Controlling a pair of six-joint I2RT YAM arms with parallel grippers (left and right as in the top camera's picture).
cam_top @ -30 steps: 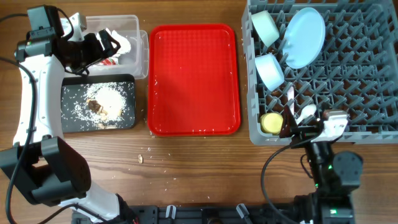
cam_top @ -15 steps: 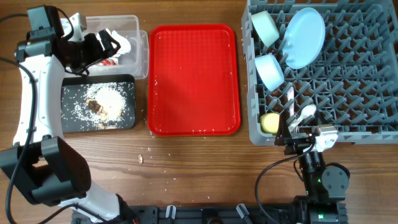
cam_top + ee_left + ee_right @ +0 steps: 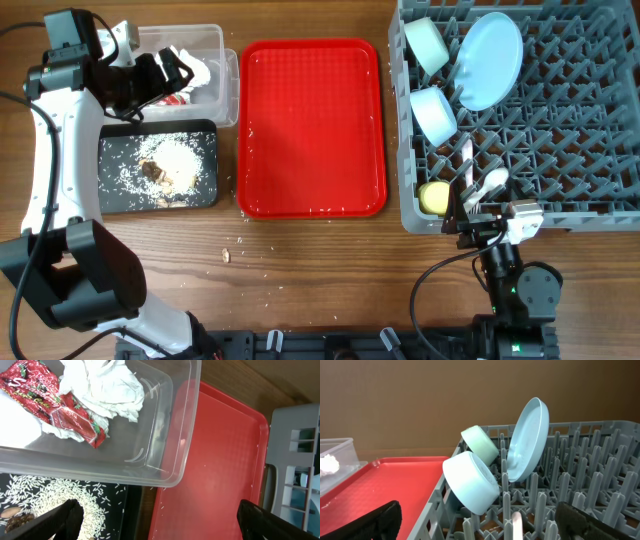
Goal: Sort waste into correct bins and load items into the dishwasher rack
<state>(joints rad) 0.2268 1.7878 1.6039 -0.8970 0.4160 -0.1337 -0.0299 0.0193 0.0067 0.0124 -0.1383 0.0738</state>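
Observation:
In the overhead view the clear tub [image 3: 226, 62] holds the crumpled napkin [image 3: 195, 66] and the red-and-white wrapper [image 3: 176, 97]. The black tray [image 3: 110, 150] below it holds the rice scraps [image 3: 180, 160]. My left gripper [image 3: 172, 72] hovers open over the tub; its wrist view shows the napkin [image 3: 112, 385], the wrapper [image 3: 55, 402] and its open fingers [image 3: 165, 525]. The grey rack [image 3: 580, 120] holds the green bowl [image 3: 428, 45], blue plate [image 3: 489, 60], blue bowl [image 3: 435, 113], yellow cup [image 3: 434, 197], and the fork and spoon [image 3: 480, 172]. My right gripper [image 3: 478, 212] is open and empty at the rack's front edge.
The flat red tray [image 3: 312, 128] lies between the bins and the rack, with only tiny crumbs on it. A small beige scrap lies on the wooden table in front of it. The right wrist view shows the bowls [image 3: 470, 482] and plate [image 3: 527, 440] leaning among the pegs.
My right arm has lowered slightly at the rack's front edge, then held still. The left arm has not moved.

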